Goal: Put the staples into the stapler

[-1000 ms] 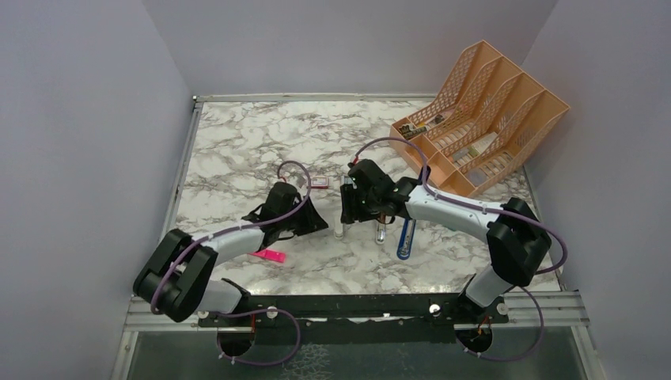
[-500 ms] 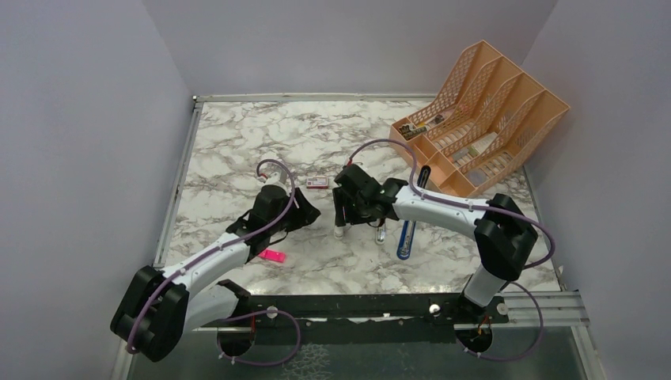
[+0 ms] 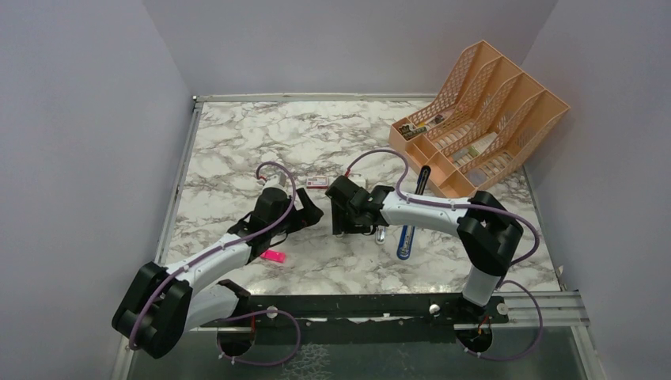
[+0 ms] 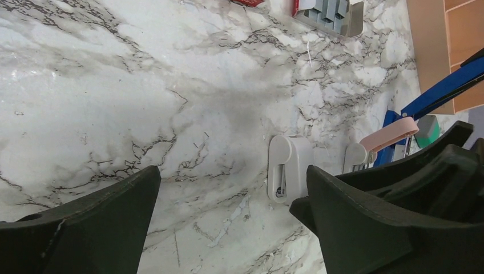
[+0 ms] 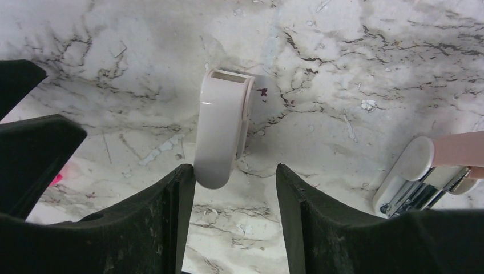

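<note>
The marble table (image 3: 237, 142) carries an orange organizer (image 3: 483, 103) at the far right, well apart from the work. Both arms reach to the middle of the table.

The left gripper (image 4: 232, 171) is spread wide and holds nothing, with bare marble between its fingers. The right gripper (image 5: 234, 168) is low over the table with its jaws partly spread around the near end of a white piece (image 5: 220, 137). One finger touches the piece and there is a gap on the other side, so it is not clamped. I cannot tell whether this piece belongs to the stapler.

The stapler (image 5: 419, 165) lies just right of the white piece, with its pink top raised and a metal channel showing. The red-and-white box (image 3: 318, 182) sits on the far side of the gap between the grippers. The staples (image 4: 331, 8) are grey blocks in its open tray. A pink highlighter (image 3: 273, 256) lies near the left arm.

The task looks to be at an early stage. The stapler seems to be opened, but no staples have been picked up and none are in the channel as far as can be seen. Taking a strip, seating it and closing the stapler are left to do.
</note>
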Motion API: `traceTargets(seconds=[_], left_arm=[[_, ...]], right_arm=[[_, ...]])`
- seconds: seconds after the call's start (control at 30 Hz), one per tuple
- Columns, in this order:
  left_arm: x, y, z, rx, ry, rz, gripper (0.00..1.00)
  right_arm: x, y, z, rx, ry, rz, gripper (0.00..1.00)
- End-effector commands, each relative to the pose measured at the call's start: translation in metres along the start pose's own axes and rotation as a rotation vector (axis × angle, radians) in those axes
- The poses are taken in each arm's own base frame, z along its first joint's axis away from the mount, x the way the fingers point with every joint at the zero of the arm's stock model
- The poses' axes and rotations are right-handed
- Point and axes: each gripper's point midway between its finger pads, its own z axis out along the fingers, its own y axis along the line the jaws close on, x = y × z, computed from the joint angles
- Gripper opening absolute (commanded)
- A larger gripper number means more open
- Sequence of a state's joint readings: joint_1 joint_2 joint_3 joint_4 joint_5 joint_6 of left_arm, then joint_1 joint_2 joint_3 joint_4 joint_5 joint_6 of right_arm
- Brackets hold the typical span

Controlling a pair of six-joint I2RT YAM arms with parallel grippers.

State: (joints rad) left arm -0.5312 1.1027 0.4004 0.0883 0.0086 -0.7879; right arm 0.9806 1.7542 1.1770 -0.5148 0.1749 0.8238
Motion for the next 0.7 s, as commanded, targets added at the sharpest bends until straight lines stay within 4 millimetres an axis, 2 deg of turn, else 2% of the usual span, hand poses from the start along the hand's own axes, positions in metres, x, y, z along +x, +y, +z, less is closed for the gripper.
traceTargets(seconds=[0.0, 0.13, 0.3, 0.47, 0.6, 0.67], left_arm=[[-0.003, 0.005, 0.002, -0.014, -0.024, 0.013, 0.96], [0.005, -0.008, 0.003, 0.075, 0.012, 0.044, 0.86], [0.019, -0.018, 0.009, 0.152, 0.08, 0.045, 0.65], [0.04, -0.028, 0.013, 0.232, 0.19, 0.043, 0.54], [0.054, -0.032, 0.016, 0.272, 0.257, 0.027, 0.44], [0.058, -0.033, 0.018, 0.28, 0.277, 0.012, 0.43]], right_arm=[[0.0, 0.004, 0.006, 0.012, 0.002, 0.03, 0.56], [-0.001, 0.006, 0.008, 0.006, 0.0, 0.026, 0.47], [-0.002, 0.007, 0.009, 0.009, 0.002, 0.023, 0.35], [-0.004, 0.007, 0.004, -0.002, -0.013, 0.023, 0.23], [-0.006, 0.011, -0.002, -0.028, -0.013, 0.024, 0.18], [-0.005, 0.014, -0.004, -0.045, -0.01, 0.03, 0.17]])
